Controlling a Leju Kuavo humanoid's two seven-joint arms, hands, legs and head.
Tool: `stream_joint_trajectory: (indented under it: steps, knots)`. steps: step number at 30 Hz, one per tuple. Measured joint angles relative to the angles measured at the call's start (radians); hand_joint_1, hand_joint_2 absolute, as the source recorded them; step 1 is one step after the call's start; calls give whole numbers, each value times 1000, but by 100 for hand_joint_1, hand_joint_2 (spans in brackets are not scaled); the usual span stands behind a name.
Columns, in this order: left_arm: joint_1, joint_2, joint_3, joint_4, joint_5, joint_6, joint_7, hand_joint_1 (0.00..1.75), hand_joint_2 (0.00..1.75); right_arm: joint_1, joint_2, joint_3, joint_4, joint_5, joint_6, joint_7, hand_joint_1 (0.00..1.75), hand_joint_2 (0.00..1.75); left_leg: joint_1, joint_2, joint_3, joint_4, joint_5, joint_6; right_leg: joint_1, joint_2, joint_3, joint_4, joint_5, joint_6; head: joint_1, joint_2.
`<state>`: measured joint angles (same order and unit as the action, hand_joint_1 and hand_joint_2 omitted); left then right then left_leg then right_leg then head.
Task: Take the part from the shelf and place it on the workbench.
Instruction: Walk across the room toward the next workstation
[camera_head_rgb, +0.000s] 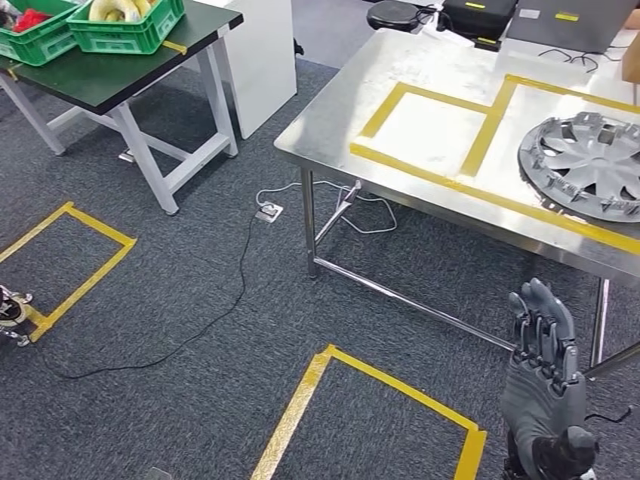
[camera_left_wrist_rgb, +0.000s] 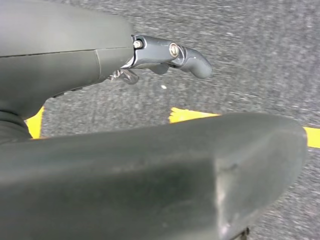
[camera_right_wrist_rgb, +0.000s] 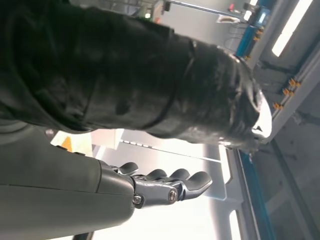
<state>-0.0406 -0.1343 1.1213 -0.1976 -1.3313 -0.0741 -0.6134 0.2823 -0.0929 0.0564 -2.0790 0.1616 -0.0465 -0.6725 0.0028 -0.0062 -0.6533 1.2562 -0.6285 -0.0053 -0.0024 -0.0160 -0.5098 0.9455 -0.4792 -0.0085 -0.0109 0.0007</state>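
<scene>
Right hand (camera_head_rgb: 545, 385) empty, below workbench (camera_head_rgb: 453, 110)

Silver part (camera_head_rgb: 585, 165) flat on workbench (camera_head_rgb: 423, 70); right hand (camera_head_rgb: 545, 385) raised, empty.

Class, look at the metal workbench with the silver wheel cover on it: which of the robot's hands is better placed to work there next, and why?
Probably the right hand: it is raised with fingers together, just below the workbench edge near the wheel cover. The left hand hangs over the carpet.
</scene>
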Motion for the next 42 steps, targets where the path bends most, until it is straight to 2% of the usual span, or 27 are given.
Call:
stream_joint_trajectory:
  steps: [2, 4, 6, 7, 9, 10, 12, 14, 15, 16, 17, 19, 21, 22, 23, 25, 26, 28, 29, 30, 31, 32, 33, 35, 37, 40, 42]
  knots:
    - [0, 1, 0, 0, 0, 0, 0, 0, 0, 0, 3, -1, 2, -5, 0, 0, 0, 0, 4, 0, 34, 5, 41, -5, -2, -2, -31, 14, 18, 6, 0, 0]
    - [0, 2, 1, 0, 0, -1, 0, 0, 0, -1, 6, -3, 4, -8, 0, 0, 0, 0, 8, -3, 125, -116, 88, -6, -5, -1, -66, 35, 29, 16, -1, 0]
    - [0, 2, 1, 0, 0, -1, 0, 0, 0, -3, 9, -6, 5, -10, 0, 0, 0, 0, 6, -10, 199, -239, 82, 3, -5, 1, -89, 53, 39, 28, -1, 0]
    - [0, 2, 1, 0, -1, -1, 0, 0, 0, -4, 10, -7, 5, -10, 0, 0, 0, 0, 4, -12, 211, -265, 71, 9, -4, 2, -96, 57, 46, 35, 0, 0]
    - [1, 1, 2, 0, -1, -2, 0, 0, 0, -4, 12, -8, 5, -10, 0, 0, 0, 0, 1, -7, 200, -273, 76, 26, -6, 6, -104, 58, 59, 49, 0, 0]
    - [1, 0, 2, 0, -1, -2, 0, 0, 0, -3, 13, -9, 6, -10, 0, 0, 0, 0, 2, -1, 191, -273, 85, 35, -8, 9, -112, 64, 50, 55, 1, 0]
    - [0, 0, 3, 0, -1, -2, 0, 0, 0, -3, 14, -11, 7, -10, 0, 0, 0, 0, 2, 11, 169, -275, 106, 53, -10, 13, -139, 125, -21, 62, 3, 0]
    - [-1, 2, 4, 0, 0, -2, 0, 0, 0, -3, 15, -14, 8, -10, -1, 0, 0, 0, -3, 20, 144, -274, 127, 61, -11, 14, -172, 247, -113, 66, 6, 0]
    - [-1, 3, 4, 0, 0, -2, 0, 0, 0, -2, 15, -15, 9, -11, -1, 0, 0, 0, -6, 25, 130, -273, 138, 62, -10, 13, -180, 304, -133, 66, 6, 0]
    - [-1, 3, 5, 0, 0, -2, 0, 0, 0, -3, 16, -16, 10, -11, -1, 0, 0, 0, -9, 30, 115, -273, 149, 62, -10, 13, -175, 336, -130, 65, 6, 0]
    - [-1, 4, 5, 0, 0, -2, 0, 0, 0, -3, 16, -16, 11, -12, -1, 0, 0, 0, -13, 35, 100, -272, 160, 62, -10, 13, -155, 336, -108, 63, 7, 0]
    - [-2, 4, 5, 0, 0, -2, 0, 0, 0, -3, 16, -16, 11, -12, -1, 0, 0, 0, -18, 43, 77, -269, 179, 60, -6, 5, -61, 230, -58, 51, 6, 0]
    - [-2, 4, 6, 0, 0, -2, 0, 0, 0, -8, 16, -17, 11, -12, -1, 0, 0, 0, -21, 49, 65, -266, 196, 54, 1, -11, 57, 71, -60, 40, 6, 0]
    - [-3, 4, 6, 0, 1, -2, 0, 0, 0, -9, 16, -18, 11, -12, -1, 0, 0, 0, -21, 52, 62, -266, 205, 49, 5, -16, 89, 19, -69, 36, 5, 0]
    - [-3, 4, 6, 0, 1, -2, 0, 0, 0, -11, 16, -19, 11, -12, -1, 0, 0, 0, -20, 56, 60, -266, 213, 44, 9, -16, 102, -8, -73, 33, 5, 0]
    - [-4, 5, 7, 0, 1, -3, 1, 0, 0, -11, 17, -21, 11, -12, -1, 0, 0, 0, -15, 54, 55, -262, 214, 32, 10, -11, 88, -17, -58, 21, 5, 0]
    - [-3, 5, 8, 0, 1, -3, 1, 0, 0, -12, 18, -21, 11, -12, -1, 0, 0, 0, -13, 46, 49, -246, 189, 25, 8, -8, 80, -19, -47, 12, 3, 0]
    - [-1, 6, 11, 0, 2, -3, 3, 0, 0, -13, 21, -21, 11, -12, -1, 0, 0, 0, -8, 24, 27, -157, 93, 12, 6, -3, 55, -21, -24, -1, 0, 0]
    - [0, 6, 12, 0, 3, -3, 5, 0, 0, -13, 22, -22, 11, -12, -1, 0, 0, 0, -6, 18, 15, -92, 44, 9, 7, 1, 40, -18, -13, -4, -1, 0]
    - [0, 7, 12, 0, 3, -3, 7, 0, 0, -13, 23, -22, 11, -12, -1, 0, 0, 0, -5, 16, 6, -31, 14, 7, 7, 6, 26, -14, -2, -4, -1, 0]
    - [0, 8, 13, 0, 4, -3, 9, 0, 0, -13, 24, -22, 11, -12, -2, 0, 0, 0, -5, 15, 7, 9, 8, 5, 7, 11, 9, -8, 8, -3, -1, 0]
    - [-1, 10, 13, 0, 5, -3, 11, 0, 0, -13, 24, -22, 11, -12, -2, 0, 0, 0, -4, 15, 21, 15, 26, 4, 6, 17, -9, 1, 18, 0, -1, 0]
    - [-1, 12, 14, 0, 5, -3, 12, 0, 0, -13, 24, -22, 11, -12, -2, 0, 0, 0, -4, 12, 52, -15, 57, 5, 5, 23, -27, 11, 26, 4, -1, 0]
    - [-1, 14, 14, 0, 5, -3, 15, 0, 0, -13, 24, -22, 11, -12, -4, 0, 0, 0, -1, -9, 142, -143, 96, 8, 3, 35, -64, 36, 37, 14, -2, 0]
    - [-1, 14, 14, 0, 5, -3, 16, 0, 0, -14, 24, -23, 11, -12, -5, 0, 0, 0, -1, -30, 199, -243, 84, 15, 3, 44, -89, 55, 48, 25, -1, 0]
    - [-2, 13, 15, 0, 6, -3, 17, 0, 0, -13, 24, -23, 11, -12, -6, 0, 0, 0, -3, -20, 191, -266, 83, 34, 2, 54, -109, 61, 64, 43, 0, 0]
    - [-3, 12, 17, 0, 6, -3, 18, 0, 0, -13, 25, -22, 11, -12, -6, 0, 0, 0, -1, -3, 172, -269, 101, 53, -1, 42, -132, 101, 14, 52, 4, 0]
